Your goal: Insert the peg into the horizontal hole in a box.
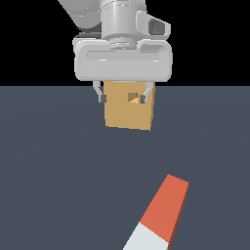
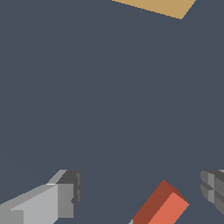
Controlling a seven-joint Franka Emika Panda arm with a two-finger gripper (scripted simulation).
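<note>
Exterior view: low, close camera looking level across the dark floor (image 1: 58,171) at the box (image 1: 128,112) at frame centre, with the gripper (image 1: 122,97) hanging in front of it at upper centre and the peg (image 1: 161,215) nearest the lens at lower right. Wrist view: looks down past the fingers (image 2: 65,192) at the floor. Both views share the peg's red end (image 2: 164,208), the floor and the box (image 2: 157,6).
</note>
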